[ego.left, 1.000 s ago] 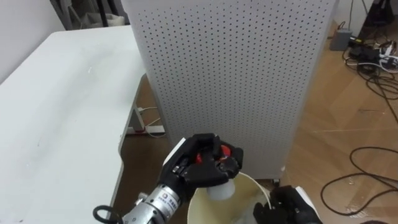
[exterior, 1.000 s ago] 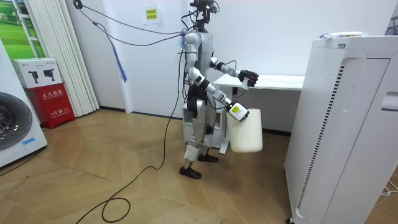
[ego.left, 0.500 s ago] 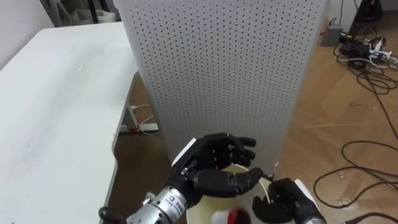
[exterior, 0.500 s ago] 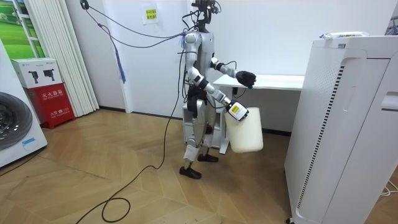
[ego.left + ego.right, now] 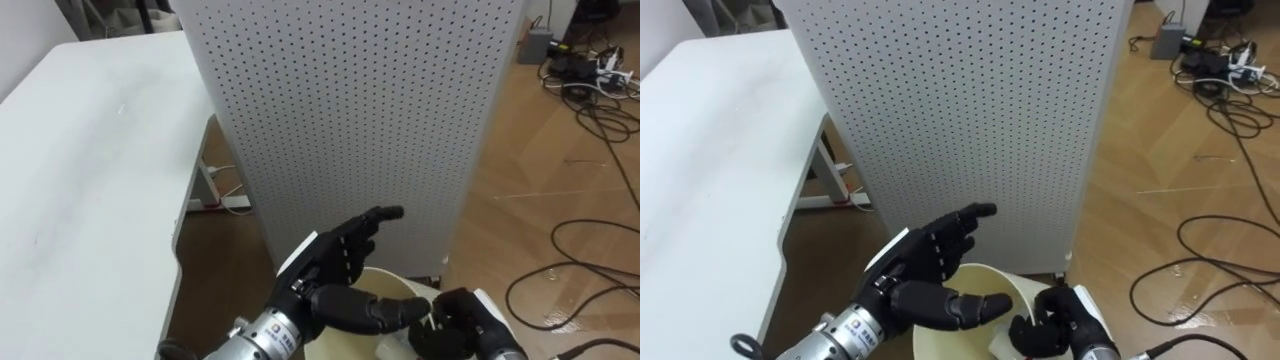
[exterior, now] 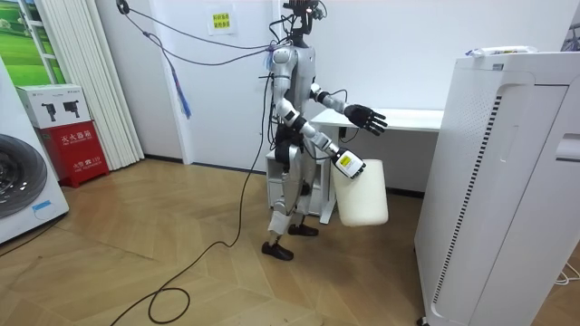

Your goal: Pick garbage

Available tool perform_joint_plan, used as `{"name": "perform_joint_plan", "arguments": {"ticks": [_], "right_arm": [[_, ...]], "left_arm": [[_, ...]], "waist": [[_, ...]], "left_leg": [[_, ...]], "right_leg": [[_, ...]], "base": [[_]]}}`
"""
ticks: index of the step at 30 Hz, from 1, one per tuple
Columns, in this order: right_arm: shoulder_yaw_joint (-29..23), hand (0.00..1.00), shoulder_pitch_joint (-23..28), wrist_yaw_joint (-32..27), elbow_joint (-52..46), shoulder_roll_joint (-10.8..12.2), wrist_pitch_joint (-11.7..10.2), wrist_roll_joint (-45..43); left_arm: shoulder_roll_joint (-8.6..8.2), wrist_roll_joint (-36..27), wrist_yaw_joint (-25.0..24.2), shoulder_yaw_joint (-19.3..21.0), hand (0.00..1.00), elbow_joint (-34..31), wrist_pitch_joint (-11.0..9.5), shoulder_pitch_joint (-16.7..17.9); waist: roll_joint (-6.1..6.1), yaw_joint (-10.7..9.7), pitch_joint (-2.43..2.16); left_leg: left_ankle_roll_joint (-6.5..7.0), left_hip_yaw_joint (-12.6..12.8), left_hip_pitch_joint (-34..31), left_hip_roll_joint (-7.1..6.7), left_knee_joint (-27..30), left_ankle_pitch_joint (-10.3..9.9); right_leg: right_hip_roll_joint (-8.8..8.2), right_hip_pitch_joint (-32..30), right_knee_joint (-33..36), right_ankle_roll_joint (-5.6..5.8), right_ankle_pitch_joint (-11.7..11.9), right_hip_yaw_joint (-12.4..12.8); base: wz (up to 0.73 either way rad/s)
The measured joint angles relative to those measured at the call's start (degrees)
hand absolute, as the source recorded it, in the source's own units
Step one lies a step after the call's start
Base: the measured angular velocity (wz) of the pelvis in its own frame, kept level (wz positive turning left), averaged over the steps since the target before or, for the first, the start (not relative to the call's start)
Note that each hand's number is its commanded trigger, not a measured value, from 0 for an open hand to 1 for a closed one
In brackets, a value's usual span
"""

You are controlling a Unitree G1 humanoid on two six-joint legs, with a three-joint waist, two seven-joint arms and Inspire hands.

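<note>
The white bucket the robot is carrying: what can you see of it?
The bucket is tall, plain, cream-white, plastic-looking, with an open round mouth. It hangs roughly upright at the robot's front, clear of the wooden floor, its top held by the right hand. The open left hand hovers just above its mouth.

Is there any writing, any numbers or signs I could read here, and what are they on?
Only one can be read for sure.
Red box, room view: white characters, 灭火器箱 (fire extinguisher box).
Wall sign, yellow, behind the robot: print too small.
Label on the wrist behind the left hand: blurred.
</note>
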Motion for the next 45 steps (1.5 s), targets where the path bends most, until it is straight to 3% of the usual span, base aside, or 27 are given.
{"name": "perform_joint_plan", "arguments": {"ticks": [9, 14, 19, 23, 27, 31, 41, 45], "right_arm": [[0.07, 1.0, 0.12, -1.15, 0.01, -0.01, 0.0, 0.01], [0.05, 1.0, 0.77, -2.26, 0.01, -0.01, -0.01, 0.05], [0.06, 1.0, 1.8, -2.56, -0.07, 0.02, -0.1, 0.17], [-0.12, 1.0, 2.78, -3.57, -1.67, 0.01, -0.4, 0.41], [-2.25, 1.0, 3.7, -3.74, -2.28, 0.33, -1.86, -0.34], [-2.18, 1.0, 3.81, -3.04, -2.46, 0.5, -1.88, -0.41], [-4.6, 1.0, 9.1, -4.32, -2.47, 2.07, -2.66, -0.42], [-5.04, 1.0, 10.01, -4.33, -2.45, 2.32, -2.66, -0.33]], "left_arm": [[-0.35, 0.11, -0.6, 0.02, 0.0, -1.99, 0.0, 0.0], [0.91, 1.36, -0.25, 1.07, 0.0, -5.54, -0.01, 0.0], [2.2, 6.41, 1.77, 2.47, 0.0, -9.96, -0.68, 0.06], [2.3, 9.09, 3.19, 4.54, 0.0, -11.16, -1.08, 0.07], [0.87, 15.91, 4.68, 8.1, 0.0, -11.18, -1.18, 0.55], [0.01, 20.39, 6.23, 11.0, 0.0, -11.17, -2.07, 2.46], [-0.25, 25.83, 11.55, 13.69, 0.0, -11.03, -5.13, 2.59], [-0.27, 25.87, 13.32, 14.5, 0.0, -10.27, -5.24, 2.6]], "waist": [[-0.16, 0.19, 0.02], [-0.32, 0.12, 0.02], [-1.3, 0.59, -0.14], [-1.35, 0.29, -0.18], [-1.29, 2.24, -0.23], [-1.12, 3.78, -0.36], [-1.28, 2.25, -0.58], [-1.22, 1.82, -0.6]], "left_leg": [[-0.01, 0.05, 0.29, 0.26, -0.01, 0.0], [-0.01, 0.06, 0.73, 0.29, -0.01, 0.0], [-0.01, 0.41, 1.55, 0.27, -0.01, 0.0], [0.0, 0.37, 1.63, 0.42, 0.34, 0.0], [-0.07, 0.33, 2.01, 0.67, 0.53, -0.04], [-1.2, 0.01, 3.55, 1.21, 0.5, -0.74], [-1.57, 0.11, 3.51, 1.55, 0.44, -1.46], [-1.37, 0.21, 3.68, 1.52, 0.44, -1.9]], "right_leg": [[0.29, 0.15, 0.1, -0.03, 0.02, -0.01], [0.48, 0.56, 0.09, -0.04, 0.02, 0.02], [0.65, 1.2, -0.14, -0.05, 0.02, 0.58], [0.74, 1.19, 0.01, -0.05, 0.02, 0.82], [1.29, 0.04, 0.48, -0.25, 0.5, 4.32], [1.92, -0.61, 1.08, -0.14, 0.98, 9.27], [2.32, -2.32, 2.37, 0.32, 1.85, 12.05], [2.36, -3.37, 3.19, 0.61, 1.88, 13.07]], "base": [[0.0], [0.0], [-0.03], [-0.03], [-0.4], [-0.64], [-0.17], [-0.19]]}}
